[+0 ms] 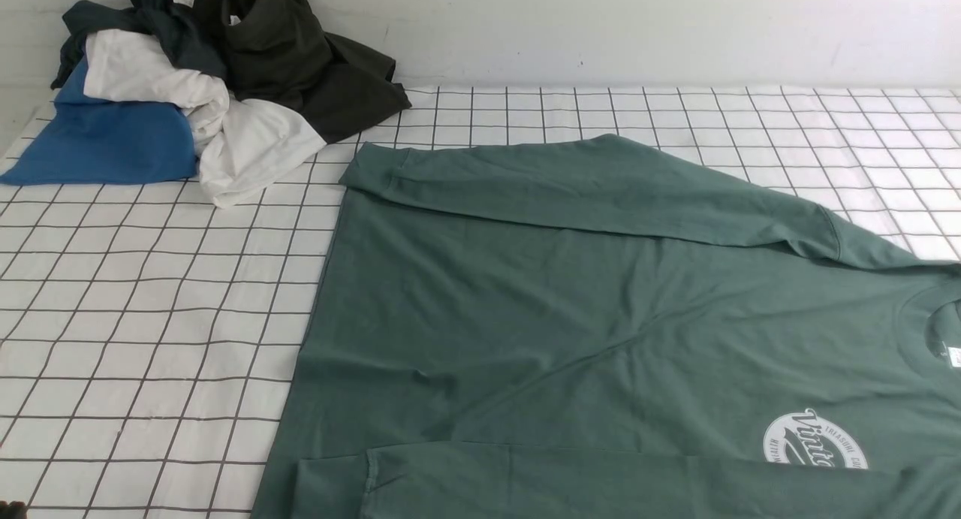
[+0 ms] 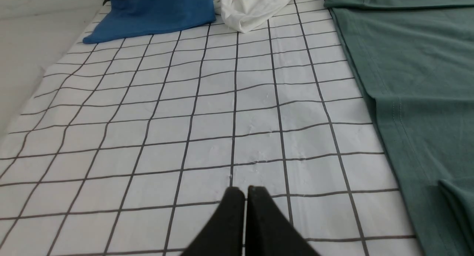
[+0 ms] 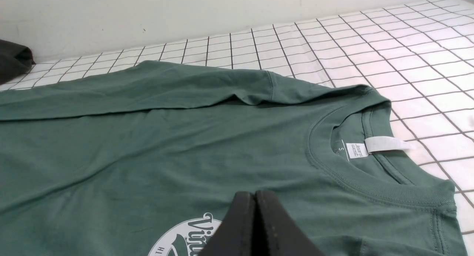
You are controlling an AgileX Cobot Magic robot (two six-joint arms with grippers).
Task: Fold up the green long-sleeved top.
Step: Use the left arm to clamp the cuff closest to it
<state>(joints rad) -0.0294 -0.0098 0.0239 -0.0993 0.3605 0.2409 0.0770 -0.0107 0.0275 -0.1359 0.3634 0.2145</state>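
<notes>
The green long-sleeved top [image 1: 570, 309] lies flat on the checked cloth, chest up, neck toward the right. Both sleeves are folded in across the body, one along the far edge and one along the near edge. Its white round logo [image 1: 814, 440] shows at the lower right. In the left wrist view my left gripper [image 2: 245, 191] is shut and empty over bare checked cloth, with the top's hem edge [image 2: 407, 100] off to one side. In the right wrist view my right gripper [image 3: 254, 195] is shut and empty above the chest, between the logo [image 3: 185, 235] and the collar [image 3: 366, 174]. Neither gripper shows in the front view.
A heap of other garments sits at the back left: a bright blue one [image 1: 105, 140], a white one [image 1: 225, 136] and a dark olive-black one [image 1: 300, 61]. The white cloth with dark grid lines [image 1: 150, 316] covers the table. A pale wall [image 1: 601, 23] runs along the far edge.
</notes>
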